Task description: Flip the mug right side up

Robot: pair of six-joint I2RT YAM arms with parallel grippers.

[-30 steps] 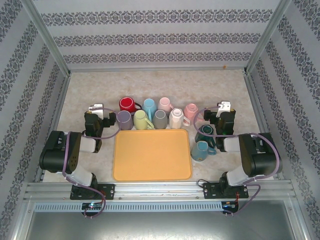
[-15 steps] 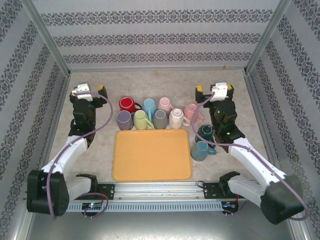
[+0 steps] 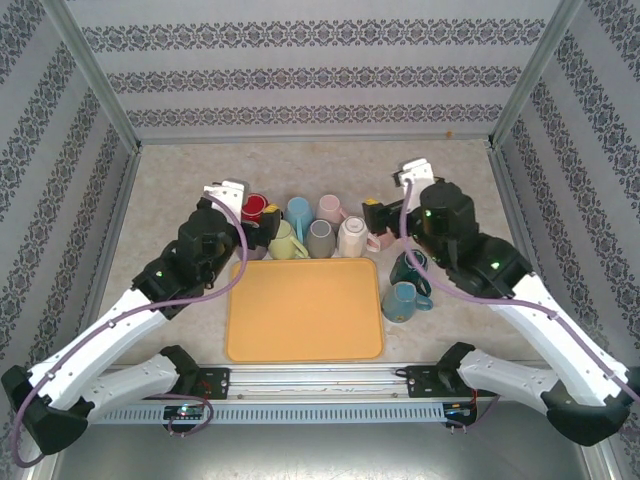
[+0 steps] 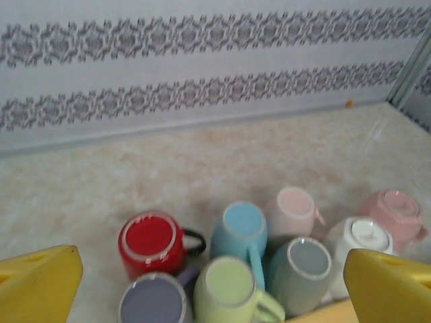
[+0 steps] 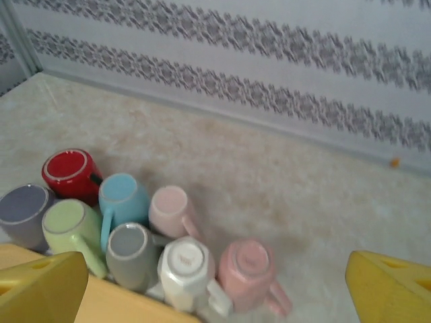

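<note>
Eight mugs [image 3: 320, 238] crowded behind orange tray [image 3: 305, 310], left claw [image 3: 258, 225], right claw [image 3: 385, 197] spread wide over them

mugs [image 3: 320, 238]: ten in all; orange tray [image 3: 304, 310]: one; robot arms [image 3: 130, 315]: two

purple mug [image 4: 153, 303] cut by bottom edge, left fingers [image 4: 37, 286] cropped

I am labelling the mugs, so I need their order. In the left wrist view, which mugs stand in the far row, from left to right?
Red mug → light blue mug → pale pink mug → deeper pink mug.
</note>
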